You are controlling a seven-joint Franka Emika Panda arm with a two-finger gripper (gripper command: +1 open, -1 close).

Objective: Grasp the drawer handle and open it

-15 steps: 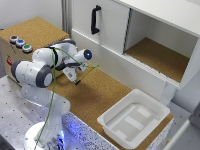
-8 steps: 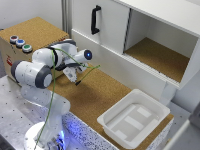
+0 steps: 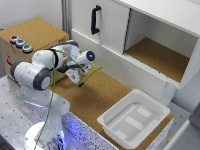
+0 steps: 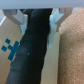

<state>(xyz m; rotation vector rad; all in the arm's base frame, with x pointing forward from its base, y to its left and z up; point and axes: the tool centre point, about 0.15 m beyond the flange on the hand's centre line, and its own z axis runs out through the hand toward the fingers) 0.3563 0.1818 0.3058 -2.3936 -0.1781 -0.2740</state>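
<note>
Jaws' gap was part open; gripper [image 3: 80, 83] sat well below the handle [image 3: 94, 19], grasp of it not yet begun

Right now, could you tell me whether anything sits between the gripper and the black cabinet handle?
Nothing visible does. The gripper hangs low over the cork surface, and the space up to the black handle on the white door looks open.

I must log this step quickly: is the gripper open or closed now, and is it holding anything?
Gripper: part open and holding a black object; it is apart from the black handle.
</note>
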